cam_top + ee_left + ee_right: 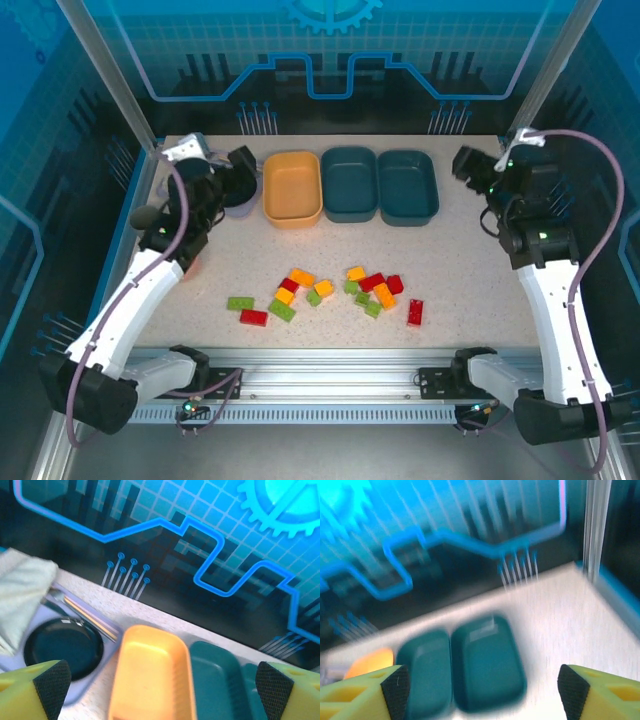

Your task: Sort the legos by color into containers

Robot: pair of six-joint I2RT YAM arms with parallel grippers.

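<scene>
Several lime green, red and orange-yellow legos [320, 290] lie scattered on the speckled table [470, 280], in front of the containers. The orange-yellow tub [292, 188] [150, 675] [370, 662] stands at the back, with two dark teal tubs [349, 183] [408, 186] to its right. All three tubs look empty. My left gripper [238, 168] [161, 690] hovers open at the back left, high above the lilac tray with the black pan, left of the orange-yellow tub. My right gripper [468, 165] [484, 692] hangs open at the back right, looking down on both teal tubs [487, 665] [425, 675]. Neither holds anything.
A black round pan [62, 647] rests on a lilac tray [82, 700] with cutlery [85, 612], left of the orange-yellow tub. A pale cloth [20, 595] lies further left. The blue backdrop wall [330, 60] closes the far edge.
</scene>
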